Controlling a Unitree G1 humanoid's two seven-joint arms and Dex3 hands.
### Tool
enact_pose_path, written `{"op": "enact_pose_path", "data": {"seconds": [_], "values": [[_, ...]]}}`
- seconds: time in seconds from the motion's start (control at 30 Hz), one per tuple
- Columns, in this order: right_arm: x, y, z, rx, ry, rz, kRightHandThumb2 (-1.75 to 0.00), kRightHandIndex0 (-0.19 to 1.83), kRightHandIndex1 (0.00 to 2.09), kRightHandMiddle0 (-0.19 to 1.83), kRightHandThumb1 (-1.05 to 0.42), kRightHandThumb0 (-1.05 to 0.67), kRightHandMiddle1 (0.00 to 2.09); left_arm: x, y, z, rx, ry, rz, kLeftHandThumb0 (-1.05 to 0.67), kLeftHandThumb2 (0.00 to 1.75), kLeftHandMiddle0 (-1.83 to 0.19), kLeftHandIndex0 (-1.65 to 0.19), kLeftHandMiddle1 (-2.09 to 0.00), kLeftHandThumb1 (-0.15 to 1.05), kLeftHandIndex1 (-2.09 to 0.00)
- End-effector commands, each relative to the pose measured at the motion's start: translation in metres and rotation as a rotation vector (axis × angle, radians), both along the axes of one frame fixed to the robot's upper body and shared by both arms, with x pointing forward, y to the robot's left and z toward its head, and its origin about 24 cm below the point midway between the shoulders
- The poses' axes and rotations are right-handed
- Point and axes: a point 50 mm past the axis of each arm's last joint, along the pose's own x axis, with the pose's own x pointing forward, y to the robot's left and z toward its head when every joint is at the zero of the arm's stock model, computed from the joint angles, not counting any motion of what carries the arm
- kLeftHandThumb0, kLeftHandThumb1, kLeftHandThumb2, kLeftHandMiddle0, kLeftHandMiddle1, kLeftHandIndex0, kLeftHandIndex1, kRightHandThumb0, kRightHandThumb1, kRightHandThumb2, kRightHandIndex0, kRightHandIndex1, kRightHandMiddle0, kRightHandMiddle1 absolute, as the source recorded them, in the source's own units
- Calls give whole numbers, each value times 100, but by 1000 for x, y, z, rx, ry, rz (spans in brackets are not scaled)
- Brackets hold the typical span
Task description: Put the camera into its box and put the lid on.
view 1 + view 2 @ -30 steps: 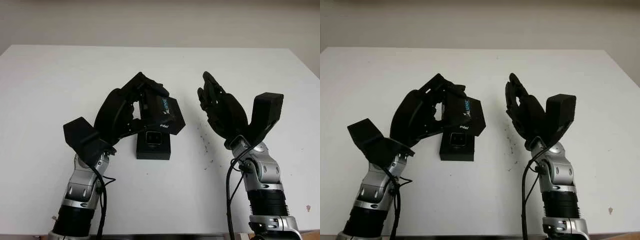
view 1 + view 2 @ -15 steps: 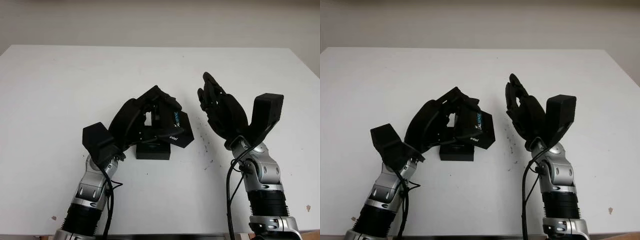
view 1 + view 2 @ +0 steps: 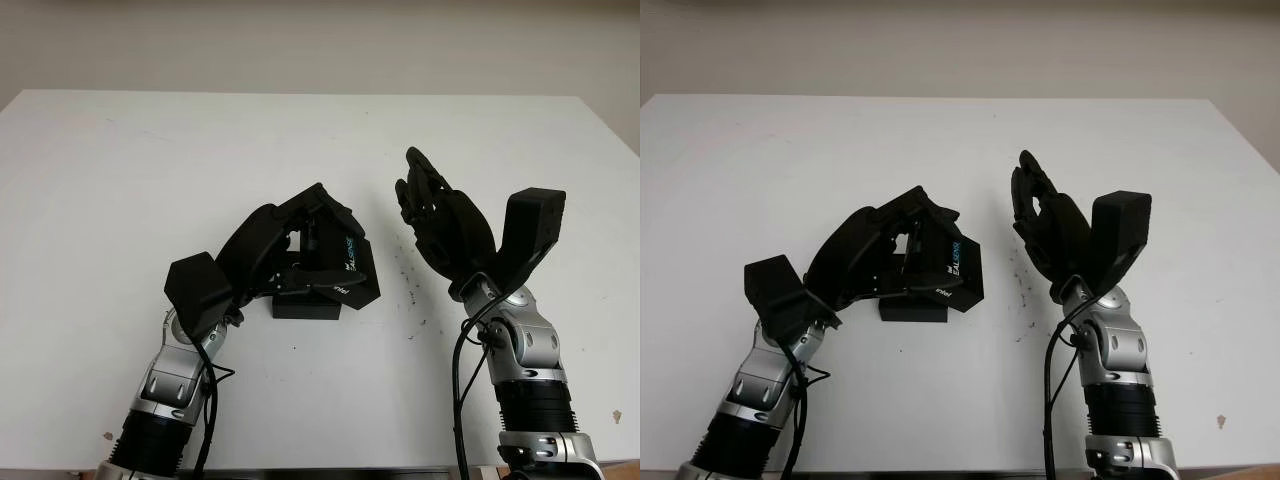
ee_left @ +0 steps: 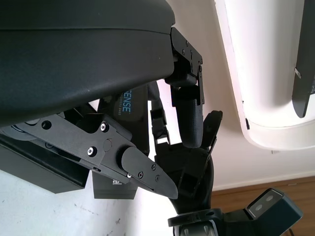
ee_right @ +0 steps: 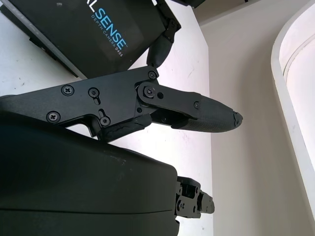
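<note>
Two hands are raised over the white counter, and the left hand is the one at work. Its fingers are closed around the black lid, the one printed with the depth-camera lettering, and it holds that lid tilted above the black box — one edge low over the box, the other edge raised toward the far side. The tilt looks deliberate: bringing one rim down first should let the lid find the box wall before the rest is lowered flat.

The box sits on the counter just below and slightly toward the robot from the lid, mostly covered by it, so the camera cannot be seen from the head views; judging by the lid already being brought over, it is probably inside. The left wrist view shows the lid pinched between the fingers with the box close beneath it.

The right hand hangs in the air to the right of the box, well apart from it, open and holding nothing — placed, it seems, to steady the box or press the lid if needed.

What remains is to square the lid with the box and seat it; a skewed corner could catch on the rim.
</note>
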Motion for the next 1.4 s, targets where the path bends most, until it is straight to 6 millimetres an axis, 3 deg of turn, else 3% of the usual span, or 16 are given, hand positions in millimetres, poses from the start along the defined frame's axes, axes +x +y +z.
{"op": "enact_pose_path", "data": {"seconds": [0.0, 0.57, 1.37], "values": [[2, -2, 5, -1, -19, -3, -58, -11, 6, -8, -105, -71, 6, -2, 1, 1, -6, -14, 9, -20, 5, -39, -31, -157, 98, -150], [2, -6, 6, -11, -19, 6, -58, -12, 5, -9, -105, -70, 5, 1, 10, -2, -6, -18, 68, -21, 6, -36, -26, -167, 100, -154], [4, -8, 5, -20, -12, 11, -58, -12, 5, -10, -105, -68, 5, -3, 18, -4, -37, 53, 91, -19, 5, -40, -32, -156, 99, -149]]}}
